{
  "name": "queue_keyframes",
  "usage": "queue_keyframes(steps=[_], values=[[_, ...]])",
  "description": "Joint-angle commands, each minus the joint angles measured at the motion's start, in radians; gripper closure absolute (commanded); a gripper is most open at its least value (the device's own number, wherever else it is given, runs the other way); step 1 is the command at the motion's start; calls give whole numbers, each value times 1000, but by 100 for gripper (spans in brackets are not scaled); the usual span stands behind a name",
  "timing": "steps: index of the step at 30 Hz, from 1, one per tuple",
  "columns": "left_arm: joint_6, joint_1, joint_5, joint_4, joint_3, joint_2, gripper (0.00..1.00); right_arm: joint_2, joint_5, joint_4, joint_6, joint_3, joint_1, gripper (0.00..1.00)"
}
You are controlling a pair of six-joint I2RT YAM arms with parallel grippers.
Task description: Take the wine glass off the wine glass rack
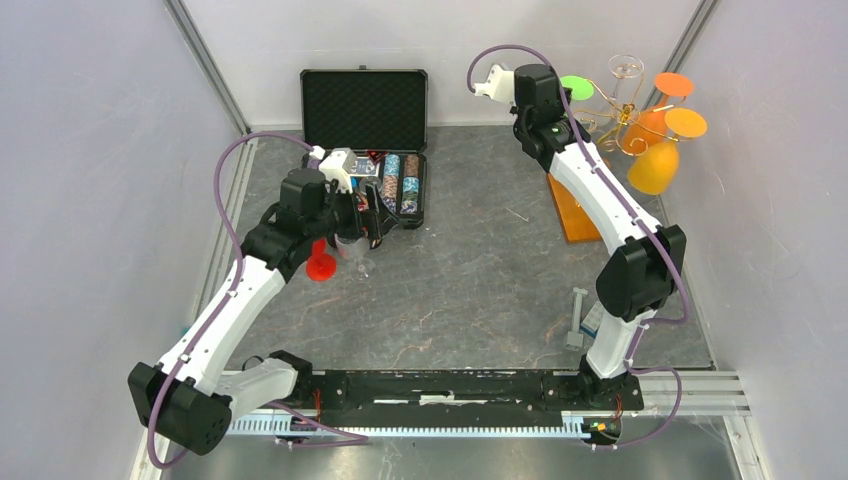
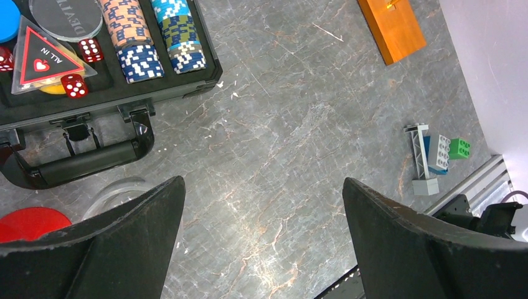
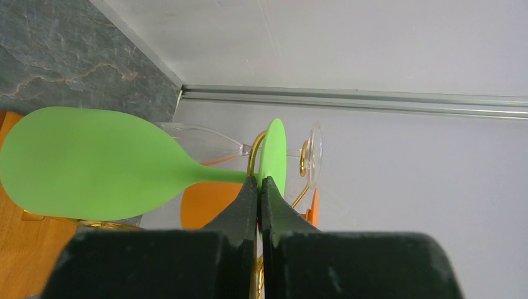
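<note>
Much of the wine glass rack (image 1: 574,215) hides behind the right arm (image 1: 600,195); the green wine glass (image 3: 93,165) hangs on it — right gripper (image 3: 259,180) pressed closed at its stem, pinching or not we cannot tell. Left gripper (image 2: 261,187) gapes wide.

The right gripper (image 3: 259,182), fingers pressed together, sits in a crowded spot. The green wine glass (image 3: 93,165) fills its left, the foot stands right at its tips, and gold wire of the wine glass rack (image 3: 251,156) curls just ahead, with a clear glass (image 3: 205,142) and orange glasses (image 3: 205,205) behind. To its right is only wall (image 3: 405,187).

The left gripper (image 2: 263,184), spread wide, has bare table (image 2: 280,124) between and ahead of its fingers. The black case (image 2: 81,156) and a red glass (image 2: 31,221) crowd its left, and toy bricks (image 2: 436,152) lie well off right.
</note>
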Motion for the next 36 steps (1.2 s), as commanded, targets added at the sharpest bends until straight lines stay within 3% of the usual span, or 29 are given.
queue_keyframes(steps=[1, 4, 12, 26, 36], values=[[-17, 8, 37, 43, -7, 4, 0, -31, -16, -32, 4, 39, 23, 100], [-20, 9, 42, 46, -8, 8, 0, -33, 3, -4, -11, 32, 22, 100], [-19, 13, 44, 45, -10, 7, 0, -17, 125, 292, -137, -20, 19, 100], [-20, 19, 49, 47, -16, 10, 0, 68, 189, 488, -203, 7, -14, 100], [-25, 23, 57, 49, -16, 18, 0, 82, 244, 537, -228, -17, -46, 100]])
